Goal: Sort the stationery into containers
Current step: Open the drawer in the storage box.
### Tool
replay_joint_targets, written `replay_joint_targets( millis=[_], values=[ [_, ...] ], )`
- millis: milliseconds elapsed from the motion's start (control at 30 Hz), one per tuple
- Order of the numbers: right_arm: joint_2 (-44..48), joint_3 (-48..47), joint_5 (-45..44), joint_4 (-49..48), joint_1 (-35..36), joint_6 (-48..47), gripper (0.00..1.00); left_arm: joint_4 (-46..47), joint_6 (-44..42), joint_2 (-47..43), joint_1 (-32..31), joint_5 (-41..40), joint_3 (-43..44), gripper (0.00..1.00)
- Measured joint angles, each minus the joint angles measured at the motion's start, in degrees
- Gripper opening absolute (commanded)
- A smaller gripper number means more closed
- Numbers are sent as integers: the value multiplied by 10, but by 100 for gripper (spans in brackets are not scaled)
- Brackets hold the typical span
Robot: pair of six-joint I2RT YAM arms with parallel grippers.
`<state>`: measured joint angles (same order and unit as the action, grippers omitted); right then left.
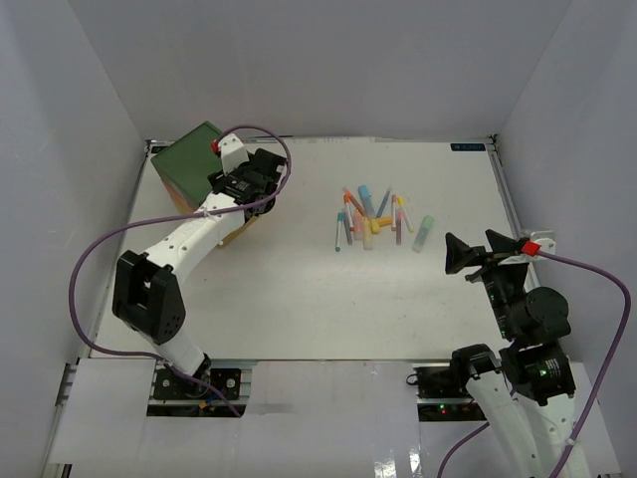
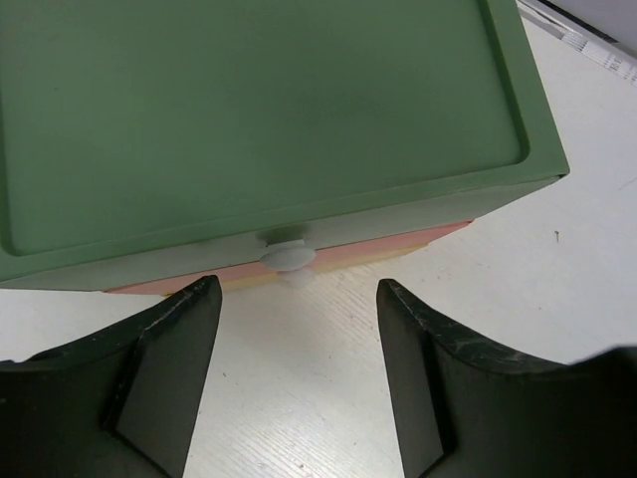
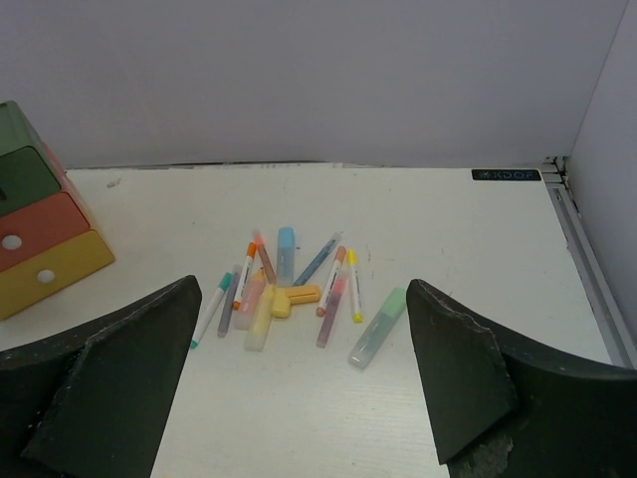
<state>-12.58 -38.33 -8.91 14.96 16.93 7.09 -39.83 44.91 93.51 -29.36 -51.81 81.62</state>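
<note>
The stationery (image 1: pixel 371 215) lies in a loose pile of pastel pens and stubby markers mid-table, with a mint marker (image 1: pixel 424 233) at its right edge. The chest of containers (image 1: pixel 194 164) stands at the back left. In the left wrist view its green top (image 2: pixel 249 110) fills the upper part of the frame. A white knob (image 2: pixel 286 256) pokes out of its front, with a second knob (image 2: pixel 297 279) just beneath. My left gripper (image 2: pixel 297 288) is open, its fingertips either side of the knobs and short of them. My right gripper (image 3: pixel 304 289) is open and empty, hovering back from the pile (image 3: pixel 289 289).
The right wrist view shows the green (image 3: pixel 25 179), orange-red (image 3: pixel 45 227) and yellow (image 3: pixel 60 267) drawers, all pushed in. White walls enclose the table (image 1: pixel 299 299) on three sides. A metal rail (image 1: pixel 510 214) runs along the right edge.
</note>
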Motion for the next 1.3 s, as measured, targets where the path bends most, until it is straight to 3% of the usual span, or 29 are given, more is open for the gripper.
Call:
replay_joint_targets(
  millis=[500,1300],
  values=[
    [14,14,-19,0,9,-2,90,0,2,17,0,-25,18,65],
    [29,24,-33,-1,24,-15,90,-12,17,39,6,-46,25,59]
  ],
)
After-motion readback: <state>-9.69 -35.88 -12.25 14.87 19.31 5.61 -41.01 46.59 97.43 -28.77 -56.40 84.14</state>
